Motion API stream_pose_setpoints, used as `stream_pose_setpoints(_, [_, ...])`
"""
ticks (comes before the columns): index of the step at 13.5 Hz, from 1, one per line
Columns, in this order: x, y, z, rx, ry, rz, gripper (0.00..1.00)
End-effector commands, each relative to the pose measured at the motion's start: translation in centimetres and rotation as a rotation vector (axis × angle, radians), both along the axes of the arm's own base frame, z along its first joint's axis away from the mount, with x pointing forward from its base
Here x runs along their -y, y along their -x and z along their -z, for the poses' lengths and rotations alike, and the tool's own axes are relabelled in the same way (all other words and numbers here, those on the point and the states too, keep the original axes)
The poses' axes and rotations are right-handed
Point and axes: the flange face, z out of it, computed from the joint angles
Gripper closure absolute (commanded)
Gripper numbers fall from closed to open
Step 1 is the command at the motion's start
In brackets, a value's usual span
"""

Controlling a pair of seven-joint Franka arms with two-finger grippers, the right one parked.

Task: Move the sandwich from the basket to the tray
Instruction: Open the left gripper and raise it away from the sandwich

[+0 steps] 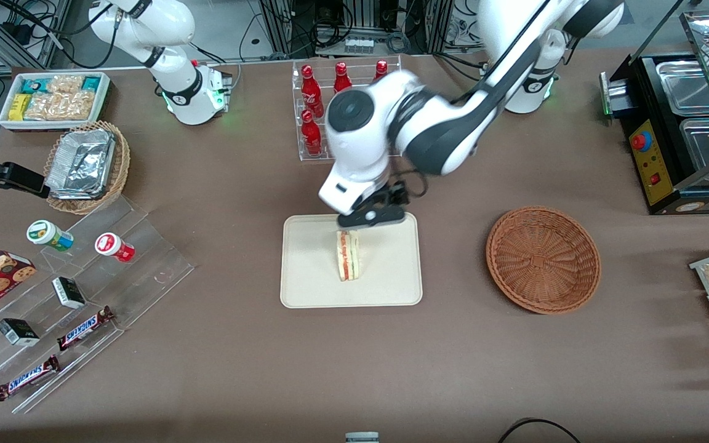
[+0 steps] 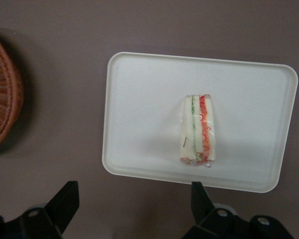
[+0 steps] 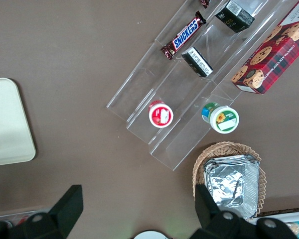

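Note:
The sandwich [image 1: 348, 255] [image 2: 198, 132] stands on its edge in the middle of the cream tray [image 1: 391, 283] [image 2: 139, 99], its red-orange and green layers showing. My left gripper [image 1: 372, 219] [image 2: 132, 199] hangs open above the tray's rim farther from the front camera, well above the sandwich and not touching it. Nothing is between its fingers [image 2: 65, 199]; only brown table shows there. The reddish-brown woven basket [image 1: 543, 258] [image 2: 2, 99] sits beside the tray toward the working arm's end, with nothing in it.
A rack of red bottles [image 1: 314, 117] stands farther from the camera than the tray, under the arm. Toward the parked arm's end are a clear stepped display [image 1: 84, 289] with snack bars and cups, and a wicker basket of foil containers [image 1: 84, 166]. A black food warmer [image 1: 680, 135] stands at the working arm's end.

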Motion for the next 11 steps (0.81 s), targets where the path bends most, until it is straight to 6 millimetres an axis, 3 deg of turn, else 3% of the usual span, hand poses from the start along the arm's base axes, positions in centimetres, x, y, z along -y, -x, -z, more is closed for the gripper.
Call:
stream_pose_setpoints(1, [-6.9, -0.1, -5.0, 0.013, 0.016, -0.105, 0.01])
stream_pose_setpoints(2, [-9.4, -0.1, -6.9, 0.024, 0.022, -0.146, 0.01])
stream_pose_setpoints(5, [-16.0, 0.1, -9.4, 0.042, -0.03, -0.175, 0.01])
stream_pose_setpoints(8, [-23.6, -1.3, -12.0, -0.036, -0.026, -0.104, 0.01])
stream_pose_setpoints(11, [-29.7, -3.0, -13.9, -0.071, -0.012, -0.052, 0.01])
